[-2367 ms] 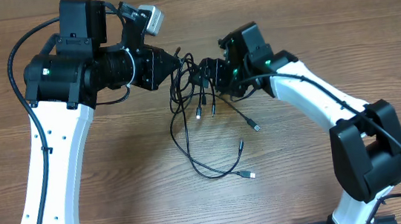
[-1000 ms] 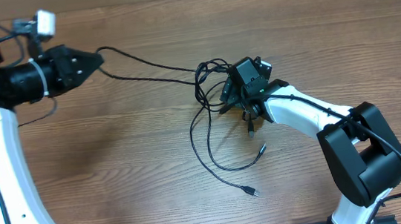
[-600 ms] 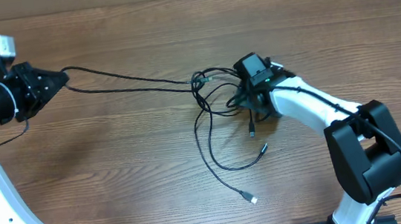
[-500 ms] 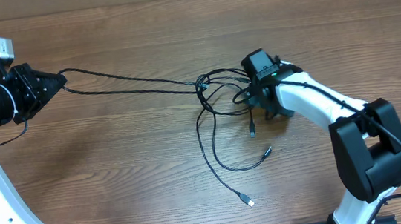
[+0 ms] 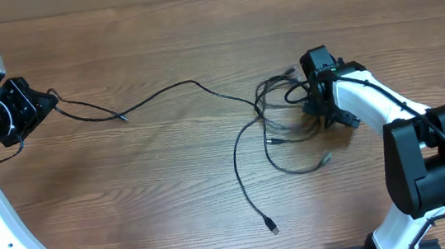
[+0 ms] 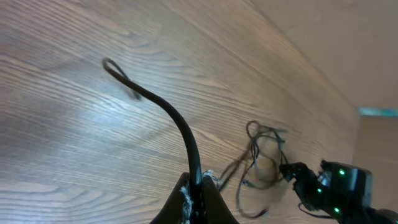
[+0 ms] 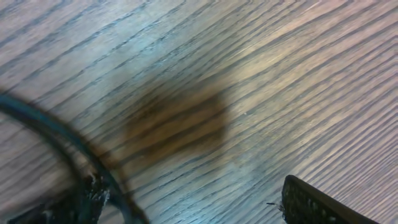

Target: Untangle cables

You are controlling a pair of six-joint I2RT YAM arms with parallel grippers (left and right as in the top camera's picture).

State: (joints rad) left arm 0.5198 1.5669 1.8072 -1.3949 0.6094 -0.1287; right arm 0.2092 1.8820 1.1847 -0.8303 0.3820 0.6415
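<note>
Wooden table [image 5: 155, 32]: overhead shows cables [image 5: 275, 115] bunched near the right arm. Left wrist view shows the left gripper [image 6: 198, 188] pinching one strand; right wrist view shows the right gripper [image 7: 189, 190] spread wide.

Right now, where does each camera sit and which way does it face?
Overhead: above the table, looking straight down; both arms show, left gripper far left, right gripper beside the tangle.
Left wrist: high over the wood, facing across toward the tangle; its fingers pinch a cable at the bottom edge.
Right wrist: close above bare wood, facing down; its fingers stand apart at the bottom corners, a dark cord at left.
Shared: overhead and left wrist both show the tangle and the right arm.
</note>
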